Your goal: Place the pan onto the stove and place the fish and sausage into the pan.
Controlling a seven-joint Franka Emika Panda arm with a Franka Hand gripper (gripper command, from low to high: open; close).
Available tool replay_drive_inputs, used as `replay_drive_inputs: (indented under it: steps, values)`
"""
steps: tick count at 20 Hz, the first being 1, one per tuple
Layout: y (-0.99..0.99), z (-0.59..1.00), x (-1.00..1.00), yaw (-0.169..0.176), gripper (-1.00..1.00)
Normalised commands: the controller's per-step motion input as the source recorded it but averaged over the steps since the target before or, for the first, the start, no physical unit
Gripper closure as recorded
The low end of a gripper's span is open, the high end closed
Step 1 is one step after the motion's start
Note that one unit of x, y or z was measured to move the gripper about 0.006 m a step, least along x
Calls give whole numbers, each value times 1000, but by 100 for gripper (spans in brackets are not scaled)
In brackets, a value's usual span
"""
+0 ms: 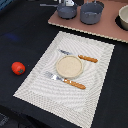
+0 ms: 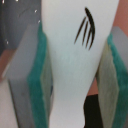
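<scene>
In the wrist view my gripper (image 2: 75, 80) is shut on the fish (image 2: 75, 55), a white elongated object with black gill marks. It is clamped between two grey fingers (image 2: 25, 85) with green pads. In the exterior view the blue-grey pan (image 1: 66, 11) stands on the pinkish-brown stove (image 1: 105, 28), its thin handle pointing to the exterior view's left. A white shape (image 1: 68, 2) shows just above the pan at the top edge; the gripper itself is cut off there. The red tomato (image 1: 18, 68) lies on the dark table, far from the stove.
A larger grey pot (image 1: 92, 13) stands on the stove beside the pan. A pale round vessel (image 1: 123, 19) sits at the stove's right end. A striped placemat (image 1: 40, 80) holds a beige plate (image 1: 68, 65), a knife (image 1: 82, 58) and a fork (image 1: 67, 81).
</scene>
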Motion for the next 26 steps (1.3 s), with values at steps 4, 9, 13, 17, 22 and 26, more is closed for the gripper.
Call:
replay_drive_inputs:
  steps: [4,9,13,17,22,26]
  values:
    - [496,-173,-26,12,-100]
    - [375,-8,9,35,-100]
    - [399,323,0,24,-100]
    - [188,781,-8,-2,-100]
    - [-511,711,5,-48,-100]
    - [-870,326,61,-37,-100]
